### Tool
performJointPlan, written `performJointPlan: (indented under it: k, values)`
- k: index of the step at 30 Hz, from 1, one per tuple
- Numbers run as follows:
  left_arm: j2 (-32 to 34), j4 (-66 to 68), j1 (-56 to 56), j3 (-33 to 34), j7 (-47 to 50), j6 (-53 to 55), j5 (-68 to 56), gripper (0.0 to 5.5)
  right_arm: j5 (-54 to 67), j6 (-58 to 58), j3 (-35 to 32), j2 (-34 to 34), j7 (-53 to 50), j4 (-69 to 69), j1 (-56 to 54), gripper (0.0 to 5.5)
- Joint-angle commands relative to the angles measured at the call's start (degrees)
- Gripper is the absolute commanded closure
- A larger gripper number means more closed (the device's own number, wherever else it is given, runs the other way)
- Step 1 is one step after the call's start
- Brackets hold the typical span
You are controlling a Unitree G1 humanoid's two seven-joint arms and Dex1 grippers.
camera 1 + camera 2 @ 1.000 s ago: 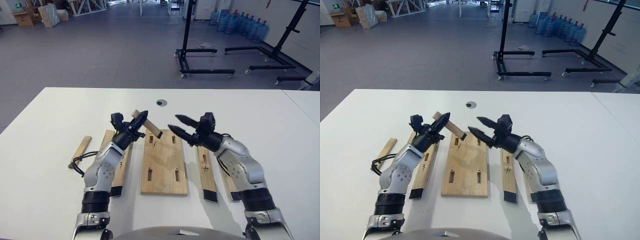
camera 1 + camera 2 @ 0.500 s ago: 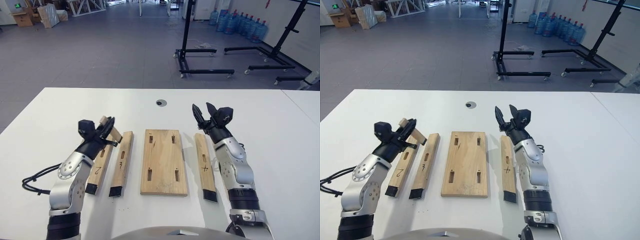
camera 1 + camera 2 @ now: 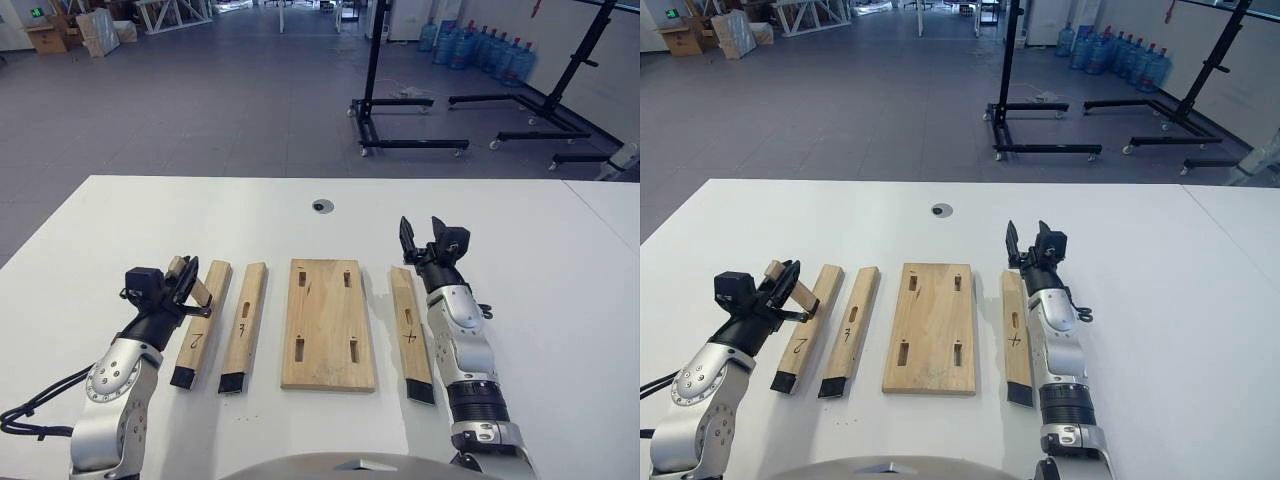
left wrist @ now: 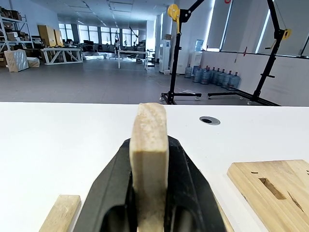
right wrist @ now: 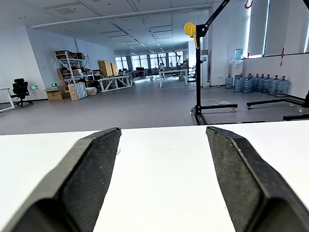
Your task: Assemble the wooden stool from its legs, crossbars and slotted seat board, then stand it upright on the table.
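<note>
While the left gripper (image 3: 186, 276) clenches a crossbar (image 4: 148, 145) beside the leftmost leg (image 3: 198, 325), the right gripper (image 3: 422, 234) hangs released. The seat board (image 3: 327, 325) lies flat on the desk (image 3: 110, 220). I judge assembly barely begun: next, the crossbar must meet a leg slot.

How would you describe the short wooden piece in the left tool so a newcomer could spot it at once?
On the white table, left of the slotted seat board, an inner leg and an outer leg lie flat. At the outer leg's far end, the left tool grips the crossbar: unlike them it is clamped at a tilt and far shorter.
</note>
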Motion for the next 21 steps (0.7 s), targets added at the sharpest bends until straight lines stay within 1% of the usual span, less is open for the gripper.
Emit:
performJointPlan:
  k: [1, 7, 10, 14, 21]
  values:
    - [0.0, 0.4, 1.2, -0.7, 0.9, -0.3, 1.7, 5.12, -0.1, 0.0, 0.1, 0.0, 0.2, 0.4, 0.2, 2.25]
    - [0.2, 2.2, 3.1, 0.2, 0.8, -2.4, 2.8, 5.12, 0.1, 0.6, 0.1, -0.3, 0.5, -0.1, 0.2, 2.25]
    - [-0.3, 2.8, 2.3, 0.6, 0.9, -2.8, 2.0, 5.12, 0.0, 0.6, 0.1, -0.3, 0.6, 0.0, 0.5, 2.25]
    - [0.4, 4.7, 2.8, -0.5, 0.5, -2.6, 3.3, 5.12, -0.1, 0.8, 0.6, 0.1, 0.5, -0.1, 0.5, 2.25]
    - [1.7, 12.2, 2.3, -4.0, 1.8, 0.2, 8.3, 5.12, 0.4, 1.7, 0.4, -0.9, 1.4, 0.8, -0.6, 2.25]
